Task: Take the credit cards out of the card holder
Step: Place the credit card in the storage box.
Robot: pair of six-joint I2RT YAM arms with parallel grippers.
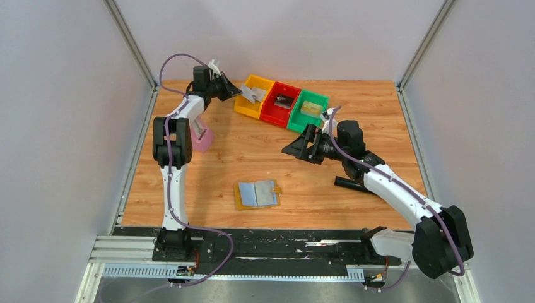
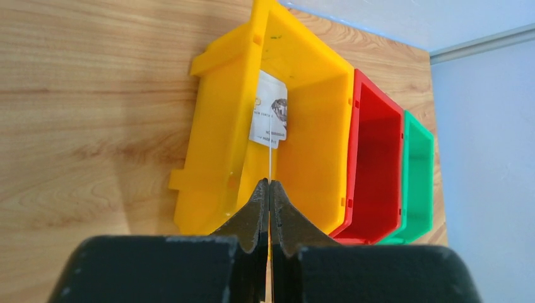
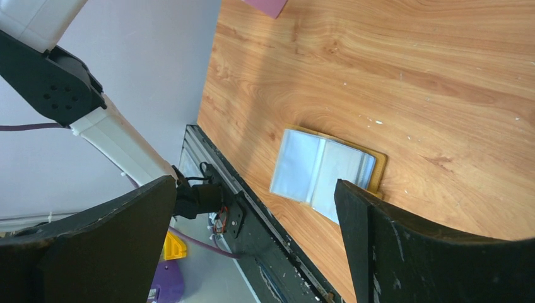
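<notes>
The card holder [image 1: 257, 194] lies open on the table, light blue inside up, tan tab on its right edge. It also shows in the right wrist view [image 3: 325, 170]. My left gripper [image 1: 238, 93] is shut on a silver-grey credit card [image 1: 252, 95] and holds it over the yellow bin [image 1: 247, 106]. In the left wrist view the card [image 2: 270, 117] runs edge-on out of the shut gripper [image 2: 270, 183]. A dark grey card [image 1: 282, 100] lies in the red bin, a golden card [image 1: 310, 107] in the green bin. My right gripper [image 1: 296, 150] is open and empty, above the table, right of and beyond the holder.
The yellow, red [image 1: 272, 115] and green [image 1: 296, 122] bins stand in a row at the back. A pink block [image 1: 202, 140] sits by the left arm. A black rod [image 1: 350, 184] lies under the right arm. Grey walls close in both sides.
</notes>
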